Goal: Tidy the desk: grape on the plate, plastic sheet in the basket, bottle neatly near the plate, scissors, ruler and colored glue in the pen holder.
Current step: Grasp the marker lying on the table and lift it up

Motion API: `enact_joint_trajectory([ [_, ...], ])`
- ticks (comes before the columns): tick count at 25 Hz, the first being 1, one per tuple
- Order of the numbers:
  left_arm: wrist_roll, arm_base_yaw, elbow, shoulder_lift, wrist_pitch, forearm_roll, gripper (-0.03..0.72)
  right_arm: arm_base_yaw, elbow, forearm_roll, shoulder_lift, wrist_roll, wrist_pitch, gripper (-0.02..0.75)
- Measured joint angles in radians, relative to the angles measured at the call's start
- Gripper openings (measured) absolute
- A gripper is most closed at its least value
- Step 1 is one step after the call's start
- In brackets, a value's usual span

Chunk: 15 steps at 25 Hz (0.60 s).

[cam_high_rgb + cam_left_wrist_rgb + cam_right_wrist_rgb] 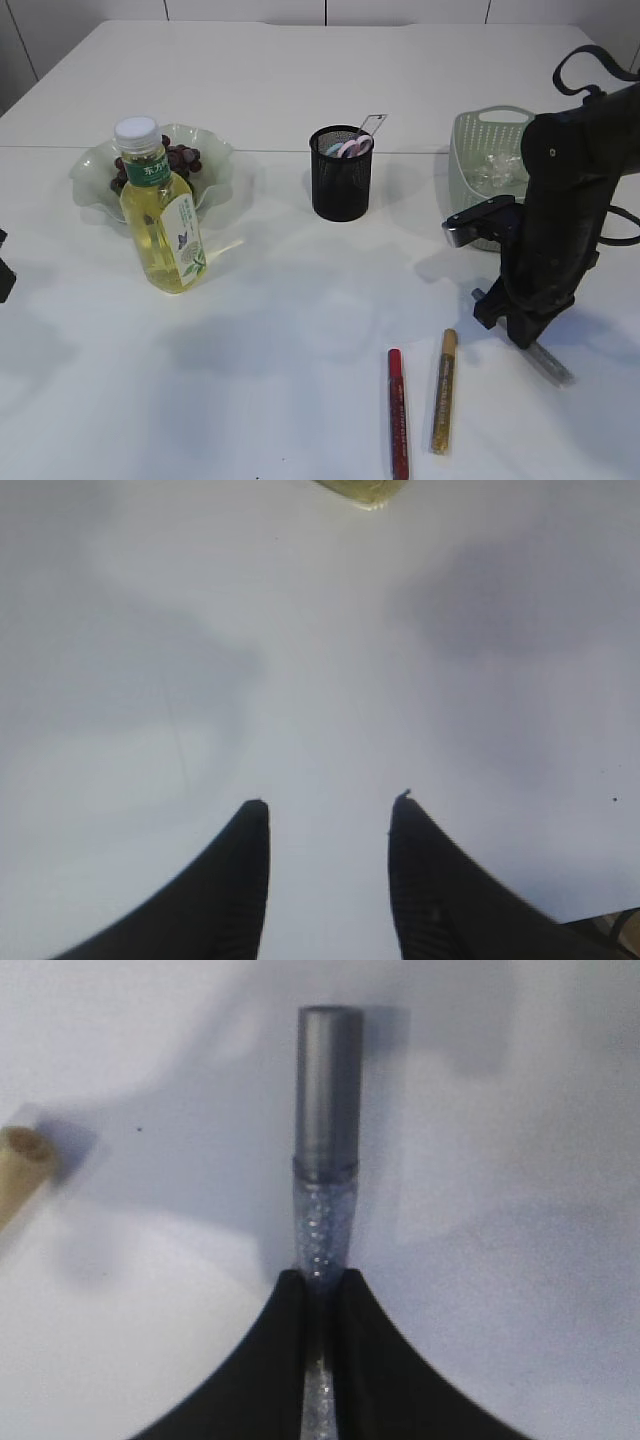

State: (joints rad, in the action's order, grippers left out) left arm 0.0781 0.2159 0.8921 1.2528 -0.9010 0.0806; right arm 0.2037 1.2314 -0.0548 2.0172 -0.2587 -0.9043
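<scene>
Silver glue pen (327, 1160) lies clamped between right gripper (322, 1285) fingertips on table (520, 1160).

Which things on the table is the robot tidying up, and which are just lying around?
Part of the job:
silver glue pen, held in the right claw
red glue pen
gold glue pen
pen holder
bottle
grapes on the plate
basket

Just lying about:
nothing that I can see

Right arm (570, 200): matte black, bulky casing, right of frame.
Cable (590, 65): black loop, upper right.
Wrist camera (480, 222): dark block, silvery edge.
Left fingers (235, 890): black, tapered, finely ribbed.
Right fingers (265, 1370): black, curved.
</scene>
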Motion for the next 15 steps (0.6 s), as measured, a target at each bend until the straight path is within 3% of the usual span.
enact_joint_trajectory([
  [15, 0.000, 0.000, 0.000, 0.000, 0.006, -0.010, 0.290, 0.000, 0.016, 0.163, -0.082, -0.134, -0.054, 0.050],
])
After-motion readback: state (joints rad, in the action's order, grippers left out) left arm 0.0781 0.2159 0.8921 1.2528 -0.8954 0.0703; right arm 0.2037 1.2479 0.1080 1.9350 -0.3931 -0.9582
